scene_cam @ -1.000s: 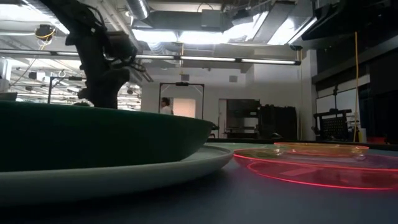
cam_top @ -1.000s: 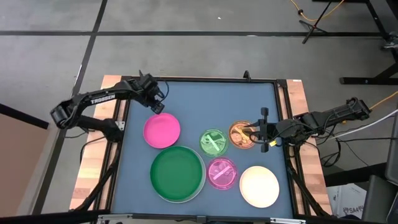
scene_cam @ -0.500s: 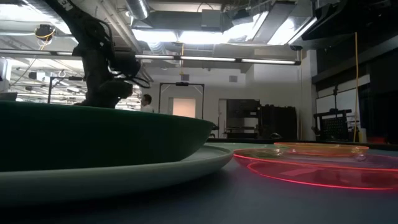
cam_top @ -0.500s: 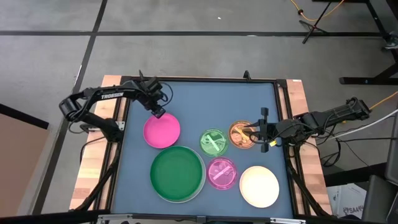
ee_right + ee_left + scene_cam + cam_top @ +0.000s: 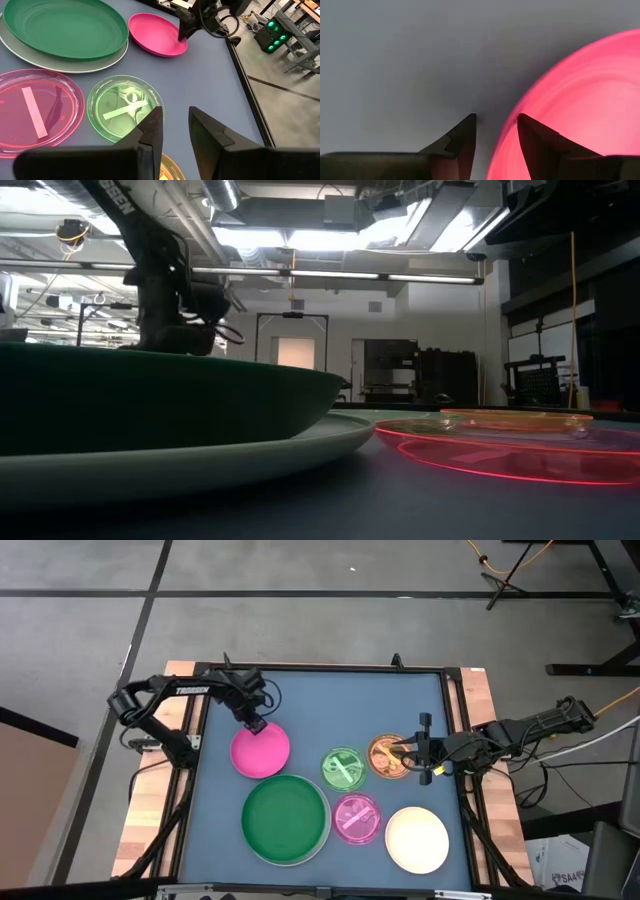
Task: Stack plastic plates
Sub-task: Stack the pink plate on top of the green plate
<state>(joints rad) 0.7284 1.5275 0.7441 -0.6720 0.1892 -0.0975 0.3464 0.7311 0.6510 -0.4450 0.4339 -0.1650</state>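
A dark blue table mat [image 5: 320, 700] lies within wooden side rails [image 5: 480, 690]; grey floor [image 5: 300, 600] surrounds them.

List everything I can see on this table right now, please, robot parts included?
Dark green plate: one, large, front left, resting on a white plate.
Pink plate: one, medium, left of centre.
Cream plate: one, medium, front right.
Translucent green plate: one, small, centre.
Translucent pink plate: one, small, front centre.
Orange plate: one, small, right.
Table: one, blue-grey top.
Left gripper: open, straddling the pink plate's far rim.
Right gripper: open, over the orange plate.
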